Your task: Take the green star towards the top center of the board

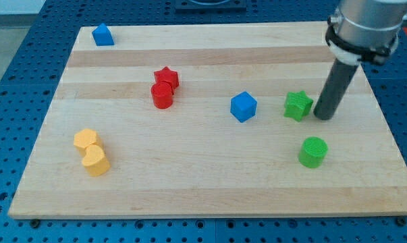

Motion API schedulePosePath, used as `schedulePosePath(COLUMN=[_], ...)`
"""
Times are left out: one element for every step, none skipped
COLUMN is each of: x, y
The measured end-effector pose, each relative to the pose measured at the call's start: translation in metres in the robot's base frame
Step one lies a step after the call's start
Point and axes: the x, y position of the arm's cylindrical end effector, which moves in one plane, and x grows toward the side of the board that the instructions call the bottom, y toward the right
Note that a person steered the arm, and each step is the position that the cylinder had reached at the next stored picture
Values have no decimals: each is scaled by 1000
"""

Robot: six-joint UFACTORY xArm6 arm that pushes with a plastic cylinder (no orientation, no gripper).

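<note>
The green star lies on the wooden board at the view's right of centre. My tip rests on the board just to the star's right, very close to it or touching it. The dark rod rises from there to the arm's silver wrist at the view's top right. A blue hexagonal block lies to the star's left. A green cylinder lies below the star.
A red star and a red cylinder sit together left of centre. Two yellow blocks sit at the lower left. A blue block sits at the top left corner.
</note>
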Motion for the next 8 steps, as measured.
schedulePosePath(x=[-37,-24,14,47,40,-8,-42,-51], y=[-42,-33,11,6,-37,-65,-68,-70])
